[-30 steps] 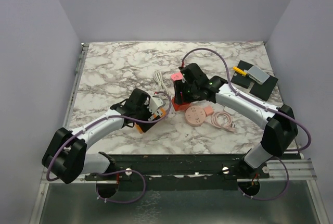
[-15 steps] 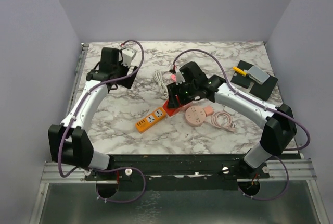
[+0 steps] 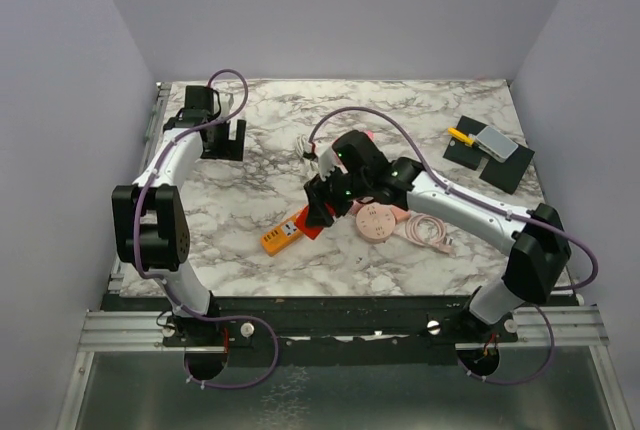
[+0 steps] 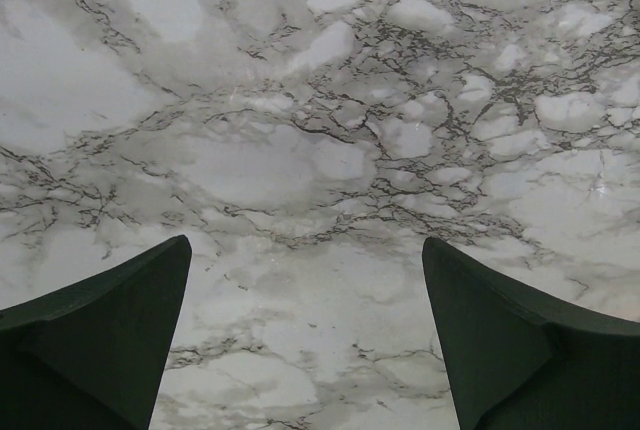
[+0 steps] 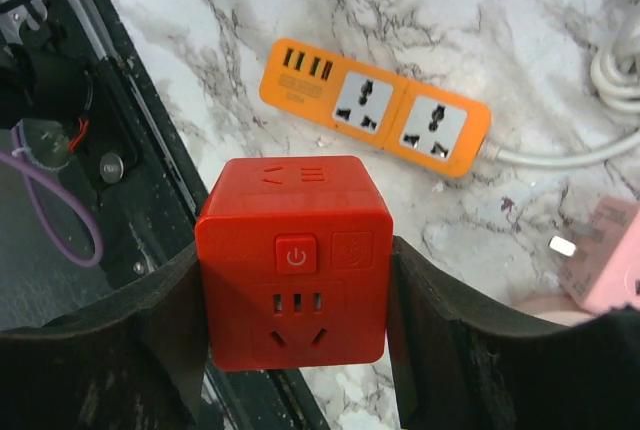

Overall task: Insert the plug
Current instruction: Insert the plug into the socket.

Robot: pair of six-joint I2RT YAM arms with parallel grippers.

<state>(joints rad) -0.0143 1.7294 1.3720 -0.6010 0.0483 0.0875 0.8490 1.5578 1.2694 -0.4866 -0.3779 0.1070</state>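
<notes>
Desk (image 3: 420, 115): marble, carries all below.
Orange power strip (image 5: 375, 110): flat on the desk, sockets up.
Red socket cube (image 5: 292, 260): clamped between my right fingers (image 5: 450, 350), held above the strip.
Pink plug (image 5: 610, 268): lying near the strip's white cable (image 5: 560, 155).
My left fingers (image 4: 100, 340): spread apart, holding nothing, over bare marble.

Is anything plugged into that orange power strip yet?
No, empty. The right wrist view shows both sockets of the orange power strip bare; the red cube adapter sits clamped in the right gripper, apart from it.
</notes>
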